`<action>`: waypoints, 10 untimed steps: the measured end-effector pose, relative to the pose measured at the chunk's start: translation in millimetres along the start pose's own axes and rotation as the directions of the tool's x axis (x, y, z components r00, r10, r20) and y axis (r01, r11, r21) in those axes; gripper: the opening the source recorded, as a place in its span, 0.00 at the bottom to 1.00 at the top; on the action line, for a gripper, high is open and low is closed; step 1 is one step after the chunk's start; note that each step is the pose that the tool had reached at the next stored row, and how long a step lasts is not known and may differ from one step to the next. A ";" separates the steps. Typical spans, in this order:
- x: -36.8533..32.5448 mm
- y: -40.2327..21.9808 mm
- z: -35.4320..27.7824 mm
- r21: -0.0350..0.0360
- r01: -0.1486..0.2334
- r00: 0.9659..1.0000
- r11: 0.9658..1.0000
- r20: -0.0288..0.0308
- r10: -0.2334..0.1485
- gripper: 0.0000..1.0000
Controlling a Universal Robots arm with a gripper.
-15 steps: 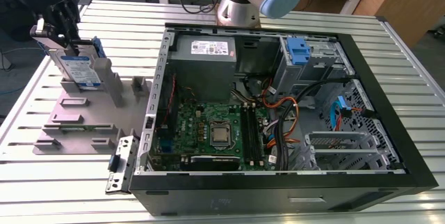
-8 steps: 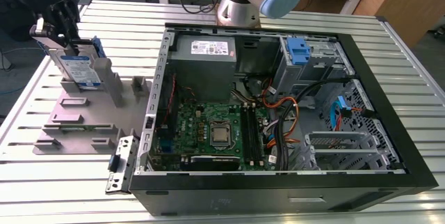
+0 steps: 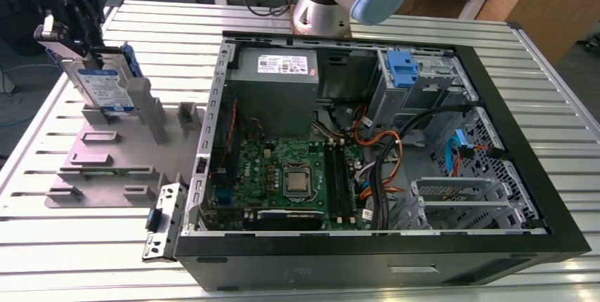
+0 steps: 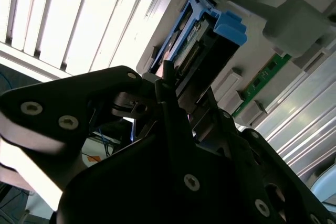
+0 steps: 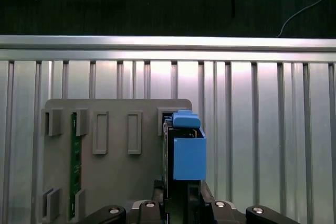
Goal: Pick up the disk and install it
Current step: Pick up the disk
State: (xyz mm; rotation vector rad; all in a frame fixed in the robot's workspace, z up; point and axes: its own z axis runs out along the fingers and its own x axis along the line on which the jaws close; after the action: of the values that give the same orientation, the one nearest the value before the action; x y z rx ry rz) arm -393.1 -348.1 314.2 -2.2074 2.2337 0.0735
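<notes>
The disk [image 3: 105,86], a silver drive with a white-and-blue label and blue rails, stands on edge at the far end of a grey holder plate [image 3: 103,154] on the exterior view's left. My gripper [image 3: 80,55] comes down on its upper end and is shut on it. In the first wrist view the disk [image 5: 188,153] is edge-on with its blue handle facing the camera, and my gripper [image 5: 181,199] flanks it. In the second wrist view the black fingers [image 4: 168,85] clamp the disk [image 4: 202,35]. Whether its lower end still sits in the holder slot I cannot tell.
An open computer case [image 3: 492,116] lies on the slatted metal table at the exterior view's right, with a grey power-supply box [image 3: 281,70], motherboard [image 3: 281,175], cables and a blue latch [image 3: 401,70] at the drive bay. A green memory stick [image 5: 75,166] sits in the holder. The arm's base [image 3: 328,0] stands behind the case.
</notes>
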 end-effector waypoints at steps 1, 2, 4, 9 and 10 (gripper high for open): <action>0.0 0.0 -0.1 0.000 0.000 1.000 1.000 0.000 0.000 0.35; 0.0 0.0 0.0 0.000 0.000 1.000 1.000 0.000 0.000 0.35; 0.0 0.0 -0.2 0.000 0.000 1.000 1.000 0.000 0.000 0.35; -0.2 0.2 -6.4 0.000 0.000 1.000 1.000 -0.001 0.000 0.35; -0.3 0.3 -8.3 0.000 0.000 1.000 1.000 -0.001 0.000 0.35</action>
State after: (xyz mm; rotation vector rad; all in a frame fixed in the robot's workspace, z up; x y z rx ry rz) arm -393.1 -348.1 322.5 -2.2080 2.2343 0.0730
